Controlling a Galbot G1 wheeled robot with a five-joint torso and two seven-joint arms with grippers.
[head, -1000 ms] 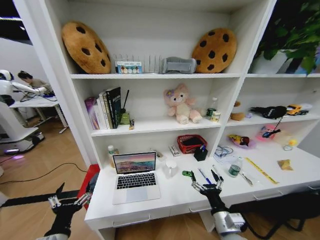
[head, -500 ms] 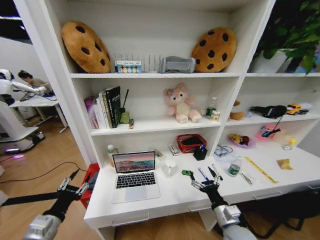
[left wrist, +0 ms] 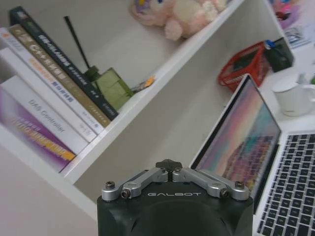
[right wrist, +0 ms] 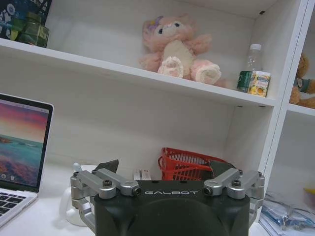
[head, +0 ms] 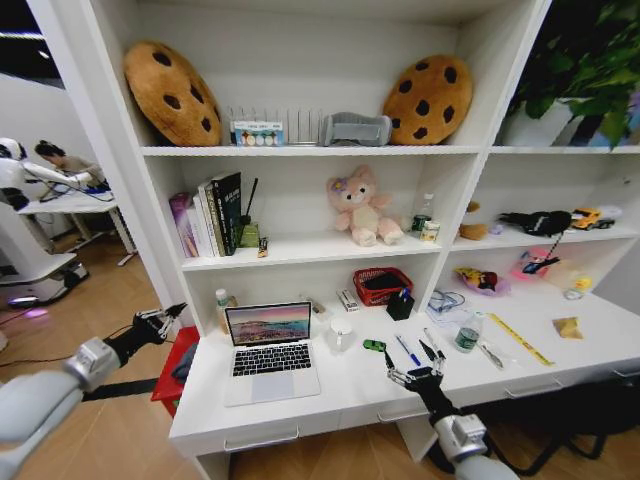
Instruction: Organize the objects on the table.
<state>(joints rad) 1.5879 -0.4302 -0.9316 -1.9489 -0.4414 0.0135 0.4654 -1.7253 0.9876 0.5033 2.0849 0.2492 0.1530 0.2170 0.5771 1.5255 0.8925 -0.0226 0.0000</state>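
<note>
Objects lie scattered on the long white bench [head: 300, 400]: an open silver laptop [head: 270, 352] sits left of centre, its screen facing the robot, with a white mug [head: 342, 334] just to its right. Further right are a tiny green toy car [head: 374, 345], a blue pen [head: 407, 350] lying diagonally, a green-labelled bottle [head: 469, 335] standing upright, and a yellow ruler [head: 521, 340] slanting toward the front right. The right pincer [head: 415, 375] reaches low over the bench front, below the pens, fingers spread apart. The left pincer [head: 165, 317] stretches out left of the laptop, off the bench edge, fingers drawn together
</note>
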